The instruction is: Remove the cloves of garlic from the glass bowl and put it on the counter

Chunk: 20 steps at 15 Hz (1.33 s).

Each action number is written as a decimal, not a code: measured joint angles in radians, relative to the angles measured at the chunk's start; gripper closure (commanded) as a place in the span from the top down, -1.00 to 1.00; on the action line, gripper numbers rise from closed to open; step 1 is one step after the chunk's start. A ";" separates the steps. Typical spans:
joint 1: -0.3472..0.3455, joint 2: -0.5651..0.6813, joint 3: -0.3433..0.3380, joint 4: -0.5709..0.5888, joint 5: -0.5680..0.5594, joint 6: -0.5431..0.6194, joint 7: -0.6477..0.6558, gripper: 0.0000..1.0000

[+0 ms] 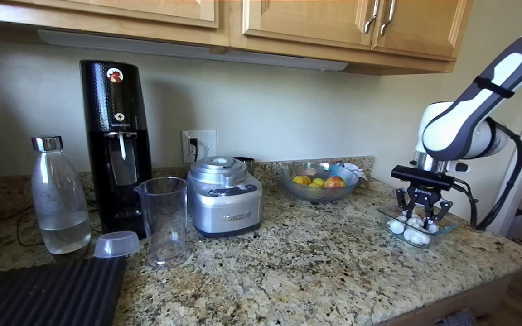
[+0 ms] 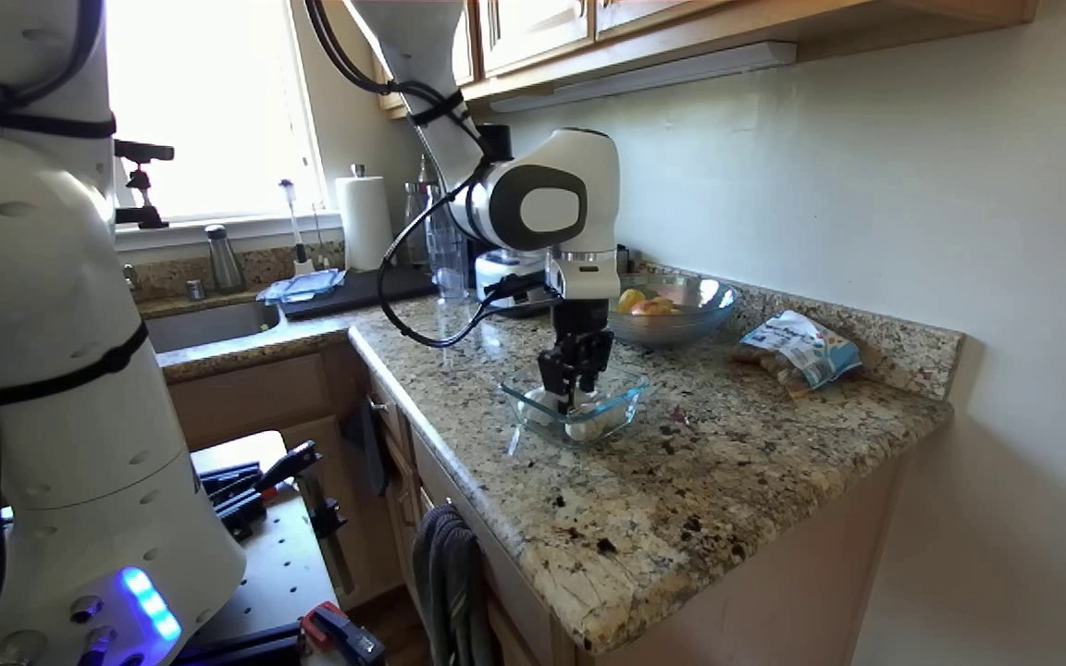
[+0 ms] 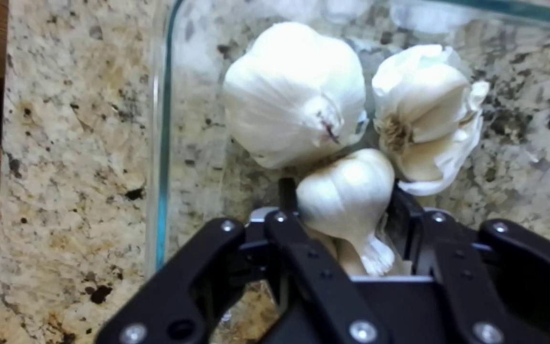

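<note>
On the counter (image 1: 288, 271), a fruit bowl (image 1: 317, 194) nearby, garlic (image 3: 294, 95) in the glass bowl (image 3: 163, 143) crowds the bulb (image 3: 346, 196) the jaws grip.

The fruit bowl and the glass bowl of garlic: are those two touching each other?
Apart. An exterior view shows it plainly: a strip of the granite counter lies between the fruit bowl and the glass bowl.

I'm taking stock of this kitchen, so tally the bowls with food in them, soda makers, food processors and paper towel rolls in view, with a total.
Bowls with food: 2 (garlic bowl, fruit bowl)
Soda maker: 1
Food processor: 1
Paper towel roll: 1
Total: 5
</note>
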 measured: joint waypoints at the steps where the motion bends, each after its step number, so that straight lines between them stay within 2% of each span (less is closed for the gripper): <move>1: 0.000 -0.001 0.000 0.000 0.000 0.000 0.000 -0.57; 6: 0.008 -0.038 0.002 0.000 -0.003 0.000 0.000 -0.57; 11: 0.021 -0.113 0.031 0.000 -0.011 0.000 -0.003 -0.57; 16: 0.051 -0.182 0.108 0.002 -0.042 -0.002 -0.010 -0.57; 20: 0.093 -0.178 0.181 0.021 -0.071 -0.001 -0.010 -0.57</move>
